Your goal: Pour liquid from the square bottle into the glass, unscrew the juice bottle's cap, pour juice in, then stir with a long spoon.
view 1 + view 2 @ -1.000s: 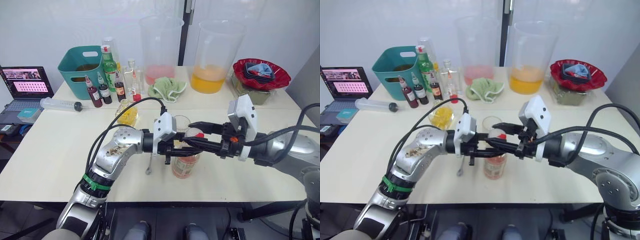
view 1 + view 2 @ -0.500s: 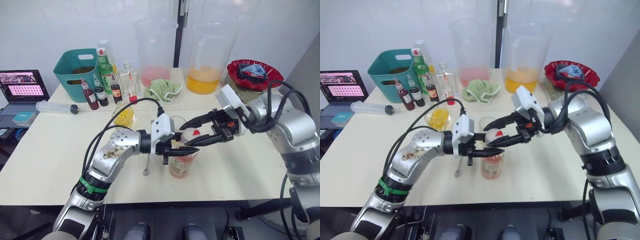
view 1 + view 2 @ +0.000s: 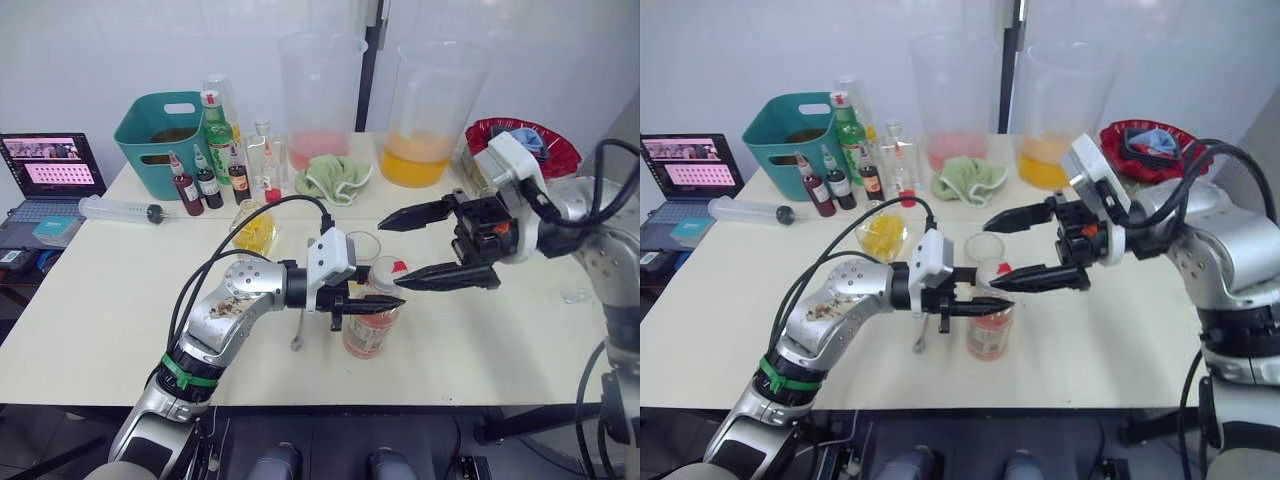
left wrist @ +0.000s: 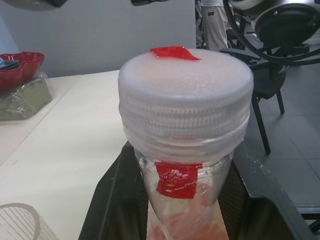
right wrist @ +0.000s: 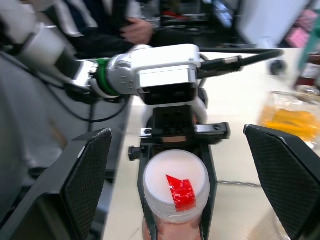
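The step in hand looks like unscrewing the cap, and it is not yet done. The tall slim clear ribbed plastic juice bottle (image 3: 368, 325), with pale pink liquid low down, stands upright on the pale counter (image 3: 90, 310) near its front edge, about the middle. The left pincer (image 3: 378, 303) is clamped on the bottle's neck just under the cap, one black finger on each side, as the left wrist view shows plainly. The small round whitish screw cap (image 4: 185, 87) with a red mark on top sits fully on the neck.

The right pincer (image 3: 420, 246) hangs to the right of the cap and somewhat above it, its two black fingers spread wide and holding nothing; it does not touch the cap. In the right wrist view the cap lies between the spread fingers but beyond them.

Just behind the juice bottle stands the short clear straight-sided drinking glass (image 3: 363, 246), apart from it. Farther left and back is the small squat square-sided clear glass bottle (image 3: 256, 230) with yellow liquid. The thin silvery long spoon (image 3: 299, 330) lies on the counter just left of the juice bottle, partly under the left arm.

Next, I judge, the right pincer must come down over the cap, centre on it, close on its ribbed rim and turn, while the left pincer keeps the neck from twisting or tipping.
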`<state>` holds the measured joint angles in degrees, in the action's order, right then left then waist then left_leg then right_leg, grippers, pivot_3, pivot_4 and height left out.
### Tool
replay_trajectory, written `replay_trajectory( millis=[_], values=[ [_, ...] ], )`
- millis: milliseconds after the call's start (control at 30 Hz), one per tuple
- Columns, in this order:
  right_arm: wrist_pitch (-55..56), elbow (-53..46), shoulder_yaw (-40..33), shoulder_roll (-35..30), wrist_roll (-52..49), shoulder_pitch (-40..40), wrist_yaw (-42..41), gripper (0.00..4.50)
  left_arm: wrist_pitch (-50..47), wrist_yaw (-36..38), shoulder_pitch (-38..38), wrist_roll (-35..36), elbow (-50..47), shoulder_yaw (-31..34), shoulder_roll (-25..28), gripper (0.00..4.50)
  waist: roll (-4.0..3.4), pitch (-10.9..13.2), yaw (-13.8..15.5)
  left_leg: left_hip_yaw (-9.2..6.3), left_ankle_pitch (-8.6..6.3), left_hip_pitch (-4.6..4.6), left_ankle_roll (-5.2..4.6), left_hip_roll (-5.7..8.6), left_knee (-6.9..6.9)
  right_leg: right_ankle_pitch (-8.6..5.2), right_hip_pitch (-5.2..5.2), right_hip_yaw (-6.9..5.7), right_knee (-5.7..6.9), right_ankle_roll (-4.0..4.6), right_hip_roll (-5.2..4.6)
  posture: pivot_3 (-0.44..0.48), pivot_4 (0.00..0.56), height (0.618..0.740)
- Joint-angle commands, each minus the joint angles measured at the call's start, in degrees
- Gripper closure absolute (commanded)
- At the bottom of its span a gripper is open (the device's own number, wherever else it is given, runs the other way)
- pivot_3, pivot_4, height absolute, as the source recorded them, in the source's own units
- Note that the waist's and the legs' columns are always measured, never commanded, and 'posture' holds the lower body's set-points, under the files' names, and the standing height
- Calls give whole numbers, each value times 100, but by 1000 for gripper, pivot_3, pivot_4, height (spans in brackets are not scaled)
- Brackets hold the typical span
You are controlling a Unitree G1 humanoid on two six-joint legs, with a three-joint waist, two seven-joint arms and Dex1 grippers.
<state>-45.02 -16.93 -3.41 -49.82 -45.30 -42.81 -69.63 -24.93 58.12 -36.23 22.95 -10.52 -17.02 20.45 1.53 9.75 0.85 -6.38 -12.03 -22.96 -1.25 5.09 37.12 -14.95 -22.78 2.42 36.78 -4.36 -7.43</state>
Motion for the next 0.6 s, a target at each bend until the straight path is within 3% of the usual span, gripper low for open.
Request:
replay_trajectory(
  millis=[33,233,533,600],
  values=[
    [-383,-1170,-654,140,-379,473,1246,39,-87,48,61,-187,283,-194,47,3131,0,0,-2,0,1,-1,1,0,0,0,-3,1,0,0,0,0,150,740],
    [-1048,-2500,-1005,358,-854,1418,3008,39,-200,111,-63,-52,424,-175,-157,3131,2,-2,36,-1,2,0,1,0,5,0,6,1,-3,0,0,0,150,740],
    [-1097,-2635,-1126,414,-1297,1718,3880,39,-48,258,-113,-144,689,-217,-231,3131,3,-2,56,1,2,2,-1,2,13,-1,20,-3,-12,-2,-1,0,150,740],
    [-1091,-2619,-1116,384,-1365,1748,3954,807,-17,262,-109,-157,719,-215,-239,3131,3,-2,59,0,2,3,-1,2,13,-1,24,-4,-14,-3,-1,0,150,740]
  ],
)
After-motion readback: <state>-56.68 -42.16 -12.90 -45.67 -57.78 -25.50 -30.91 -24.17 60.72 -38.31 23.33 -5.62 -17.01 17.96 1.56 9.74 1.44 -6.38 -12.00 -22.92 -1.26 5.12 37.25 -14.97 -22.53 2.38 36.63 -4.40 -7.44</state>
